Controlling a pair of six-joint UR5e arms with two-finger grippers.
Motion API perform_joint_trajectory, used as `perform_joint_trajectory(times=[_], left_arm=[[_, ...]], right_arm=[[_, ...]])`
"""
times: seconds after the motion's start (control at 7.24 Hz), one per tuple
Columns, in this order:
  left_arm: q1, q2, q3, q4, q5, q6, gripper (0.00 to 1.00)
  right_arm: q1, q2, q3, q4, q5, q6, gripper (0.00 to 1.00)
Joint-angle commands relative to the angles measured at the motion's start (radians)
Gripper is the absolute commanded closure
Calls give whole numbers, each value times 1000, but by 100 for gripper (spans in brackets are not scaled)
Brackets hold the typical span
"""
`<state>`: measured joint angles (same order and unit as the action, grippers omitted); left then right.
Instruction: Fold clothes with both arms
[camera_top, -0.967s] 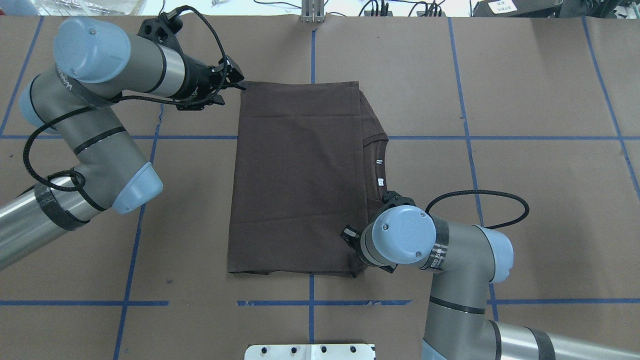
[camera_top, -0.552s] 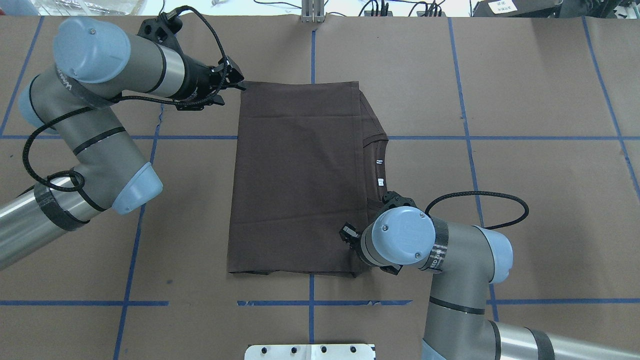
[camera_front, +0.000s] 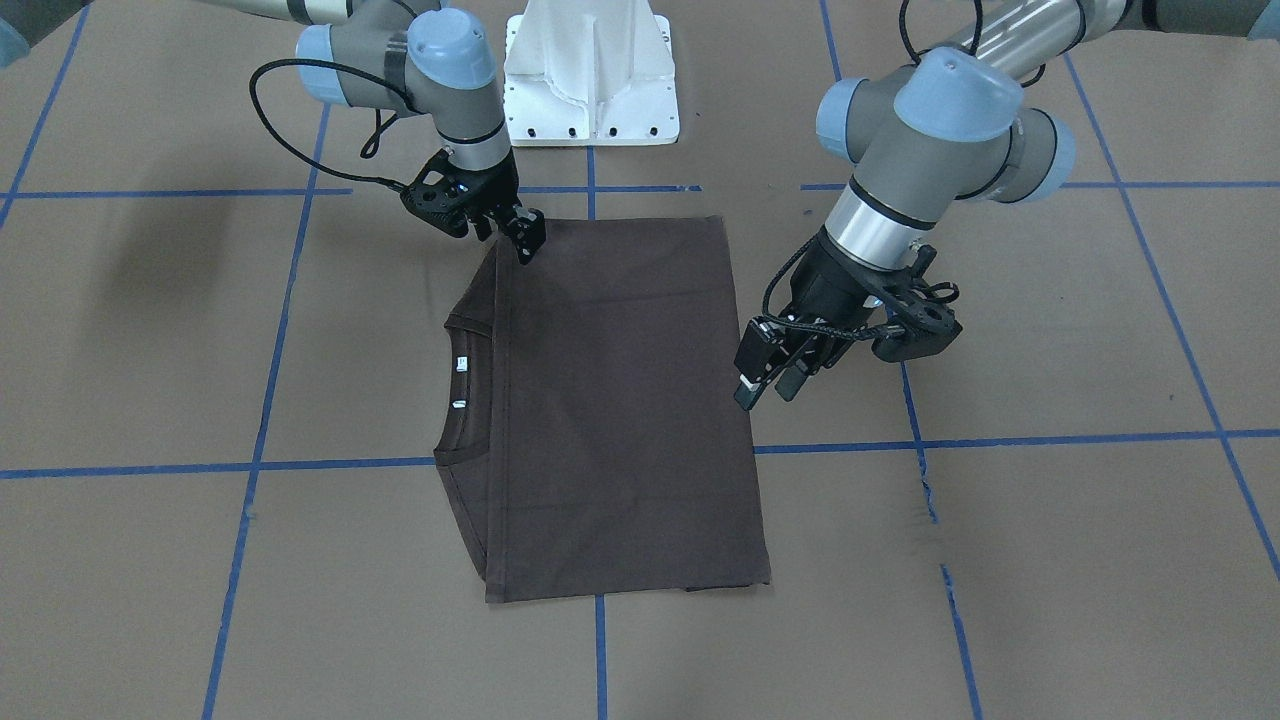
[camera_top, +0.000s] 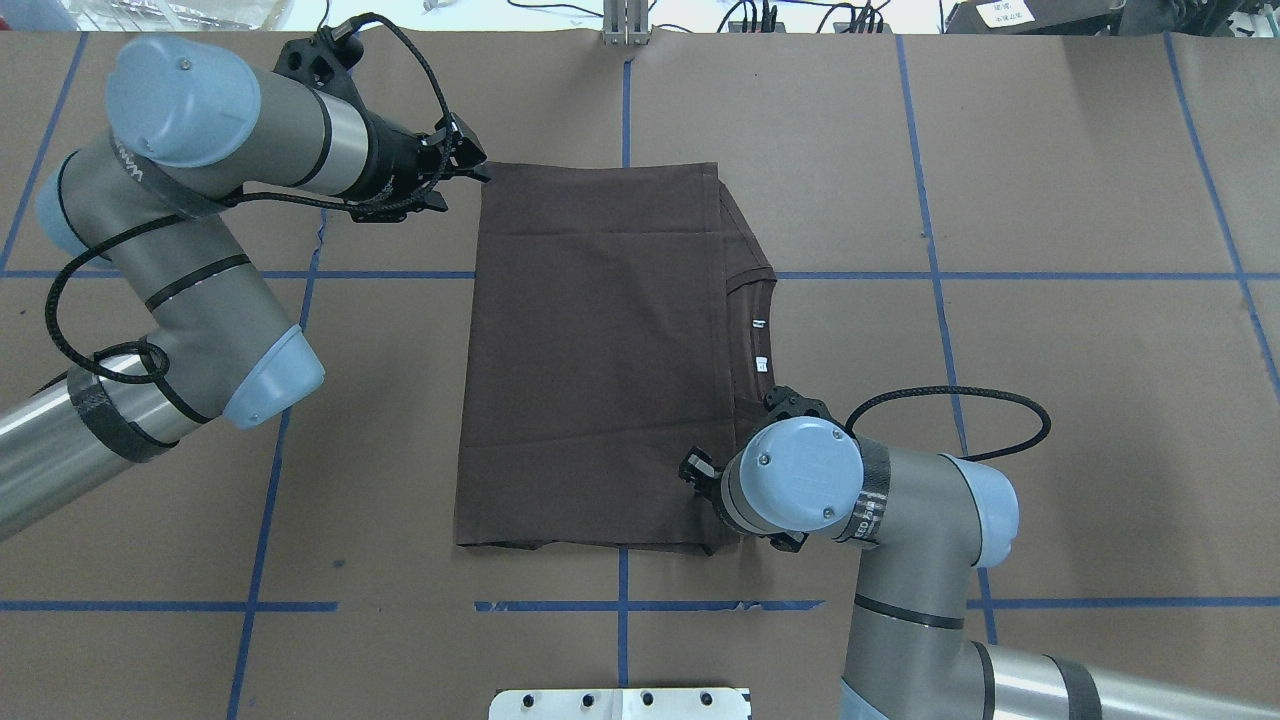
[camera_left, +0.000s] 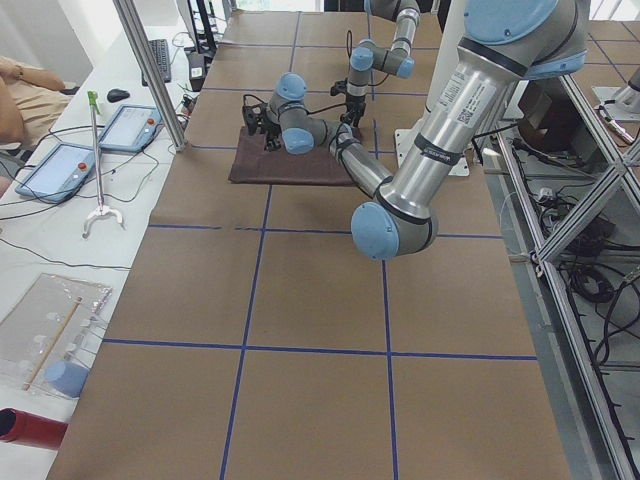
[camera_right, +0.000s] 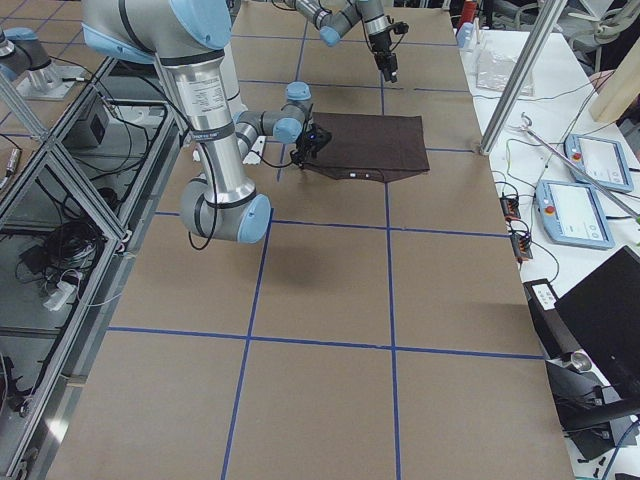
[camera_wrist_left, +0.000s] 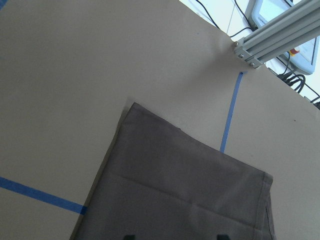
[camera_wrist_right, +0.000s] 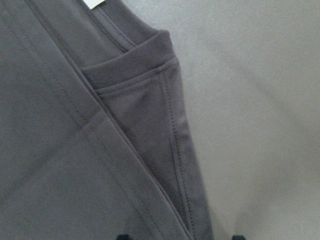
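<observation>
On the robot's left, the silver-grey tubular left arm (camera_top: 200, 250) holds its black two-finger end effector (camera_front: 768, 392) above the left edge of the shirt. Its fingers are apart and grip nothing. Its wrist camera looks down on the far left corner of the cloth.

In the middle of the brown paper-covered table (camera_top: 1050, 200), which is crossed by blue tape lines (camera_top: 930, 200), lies the dark brown short-sleeved T-shirt (camera_top: 590, 350). It is folded into a long, flat rectangle with a few soft creases. On the right side the ribbed round collar (camera_top: 742, 340) and two small white neck tags (camera_top: 759, 323) stick out from under the top layer, and a shoulder slants out beside them.

On the right, the right arm (camera_top: 900, 520) sets its end effector (camera_front: 528, 243) at the near right corner, just by the shoulder seam. Its fingers are also spread, and whether they touch the cloth cannot be told.

The step in hand looks like taking hold for the next fold. To do it well, each end effector should close on every layer at its edge. Both should then lift at an even height with the cloth taut, so that the collar side ends up tucked under rather than bunched.
</observation>
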<state>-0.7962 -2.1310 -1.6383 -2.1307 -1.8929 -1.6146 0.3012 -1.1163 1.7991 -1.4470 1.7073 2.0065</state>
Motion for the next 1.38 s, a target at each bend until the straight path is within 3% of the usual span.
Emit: perform_joint_trajectory(times=[0.0,0.14,1.1,1.24], left_arm=[[0,0,0,0,0,1,37],[0,0,0,0,0,1,37],[35,17,-41,2,6,-108,36],[67,60,-81,2,33,-154,35]], right_arm=[[-1,4,-4,-1,1,3,82],[-1,3,-4,-1,2,1,100],[7,6,28,-4,12,-2,100],[12,-3,73,-9,27,-2,100]])
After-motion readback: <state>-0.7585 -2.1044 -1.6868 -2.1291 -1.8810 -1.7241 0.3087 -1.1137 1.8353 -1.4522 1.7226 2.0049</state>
